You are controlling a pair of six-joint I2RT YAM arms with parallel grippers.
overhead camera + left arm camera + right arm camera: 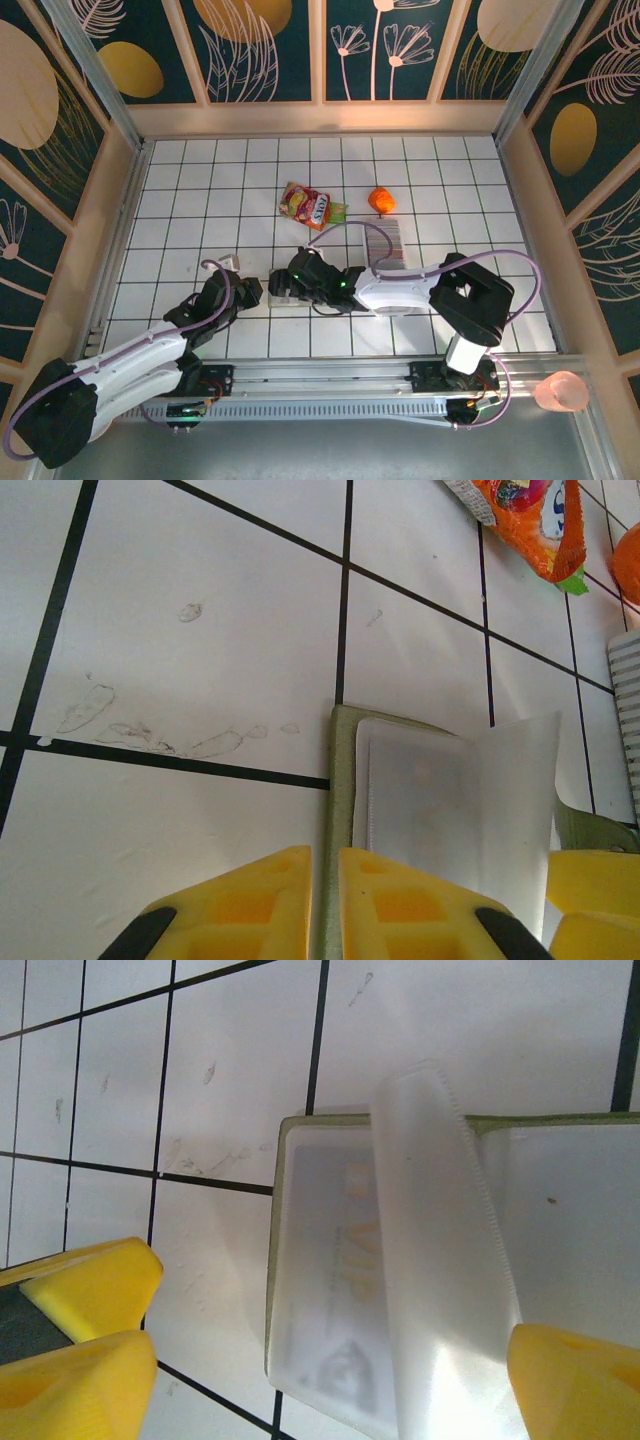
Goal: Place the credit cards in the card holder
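Card holder [420,800], olive-edged, clear-sleeved, lies open; left claw [322,868] is beside it, right claw [330,1360] gapes.

Holder [273,1260]: olive rim, lying open on white grid table [240,1050]. Clear sleeves; one sleeve [440,1260] lifted and curling. Pale card [330,1290], faint print, inside a flat sleeve. Right gripper [330,1385]: yellow fingers [575,1385] wide apart, flanking holder.

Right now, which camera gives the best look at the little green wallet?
The right wrist camera: the wallet lies open up close, green rim and clear sleeves plain. The left wrist camera cuts it off at the bottom. From above it is a small pale patch.
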